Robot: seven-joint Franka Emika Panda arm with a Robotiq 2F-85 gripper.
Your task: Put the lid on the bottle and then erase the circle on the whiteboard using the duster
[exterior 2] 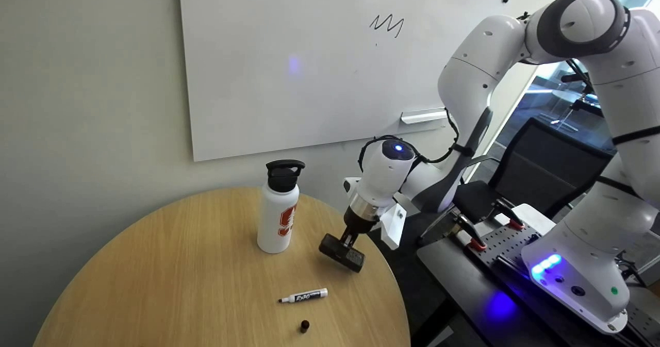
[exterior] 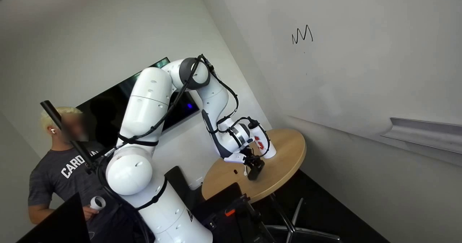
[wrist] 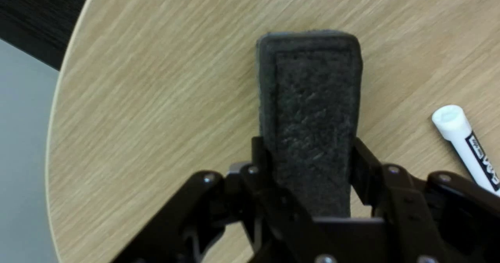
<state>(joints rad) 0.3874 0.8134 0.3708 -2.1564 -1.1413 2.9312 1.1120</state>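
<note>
My gripper [wrist: 306, 159] is shut on the duster [wrist: 312, 95], a dark block whose felt face shows in the wrist view, one finger against each long side. In an exterior view the duster [exterior 2: 340, 252] hangs tilted over the table near its edge; whether it touches the wood I cannot tell. To its left the white bottle [exterior 2: 276, 220] with red marks stands upright, and the black lid [exterior 2: 282, 176] with its loop handle sits on top. Behind rises the whiteboard [exterior 2: 289, 94], bearing a zigzag scribble [exterior 2: 386, 25]. The circle is hidden or out of view.
On the round wooden table [exterior 2: 175, 264] lie an uncapped marker [exterior 2: 304, 296] and a small dark cap [exterior 2: 304, 326]. A tray [exterior 2: 424, 116] juts from the board's lower edge. A person [exterior: 72, 174] stands behind the arm, near a wall monitor [exterior: 112, 102].
</note>
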